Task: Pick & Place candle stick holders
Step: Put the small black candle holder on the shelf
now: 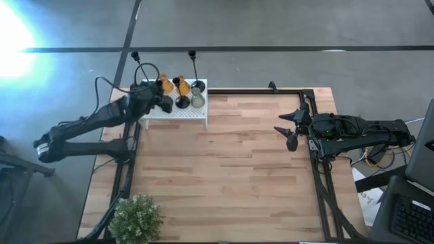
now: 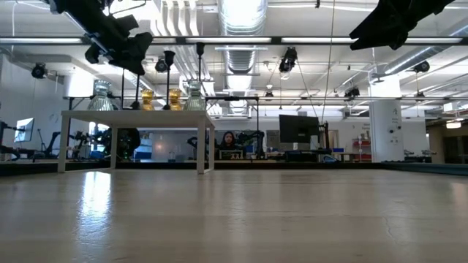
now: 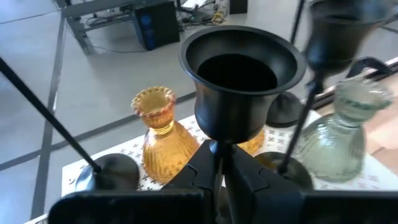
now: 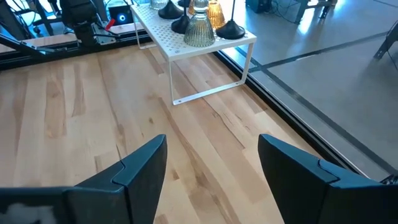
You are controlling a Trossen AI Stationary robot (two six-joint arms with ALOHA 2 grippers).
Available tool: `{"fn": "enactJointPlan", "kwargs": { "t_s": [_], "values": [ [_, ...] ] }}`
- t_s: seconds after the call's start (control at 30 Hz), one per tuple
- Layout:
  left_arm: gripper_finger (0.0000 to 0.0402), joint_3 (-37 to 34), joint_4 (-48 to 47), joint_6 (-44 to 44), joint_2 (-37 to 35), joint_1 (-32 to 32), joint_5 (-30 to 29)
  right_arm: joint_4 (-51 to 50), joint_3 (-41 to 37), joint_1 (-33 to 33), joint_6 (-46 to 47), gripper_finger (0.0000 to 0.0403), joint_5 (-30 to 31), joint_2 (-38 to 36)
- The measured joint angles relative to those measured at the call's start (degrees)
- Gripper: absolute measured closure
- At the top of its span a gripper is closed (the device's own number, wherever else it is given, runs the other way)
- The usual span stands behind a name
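Observation:
A white perforated shelf [image 1: 173, 114] stands at the table's far left and carries the candle stick holders: amber glass ones [image 3: 158, 137], a pale green one [image 3: 345, 130] and black ones with thin stems [image 3: 339, 37]. My left gripper [image 3: 217, 168] hovers over the shelf [image 2: 135, 113], shut on one black holder, whose cup [image 3: 239, 74] rises above the fingers. My right gripper [image 1: 288, 129] hangs open above the table's right side, with nothing between its fingers [image 4: 140, 168]. My left gripper pinches the black holder's thin stem [image 3: 216, 152] between its two fingers, just below the cup. The fingers come from the table's left, slanting a little downward, and lie across the stem. The holder stands upright. The gripper hides its base in the wrist view, and whether the base rests on the shelf cannot be told.
A green potted plant [image 1: 137, 218] sits at the table's near left corner. Bare wooden tabletop [image 1: 230, 176] stretches between the shelf and the right arm. A dark frame rail [image 1: 319, 169] runs along the right edge.

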Motion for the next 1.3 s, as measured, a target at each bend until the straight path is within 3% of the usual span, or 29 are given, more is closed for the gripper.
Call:
{"fn": "enactJointPlan", "kwargs": {
  "t_s": [0.83,1.3],
  "values": [
    [0.0383,0.02,0.57,-0.27,2.56,6.54,4.9,-0.02,-0.02,-0.02,-0.22,0.016,0.02,0.05],
    [0.0326,-0.2,-0.38,-1.04,3.31,6.9,5.46,-0.02,-0.02,0.0,-0.23,0.0158,-0.01,0.04]
  ]
}}
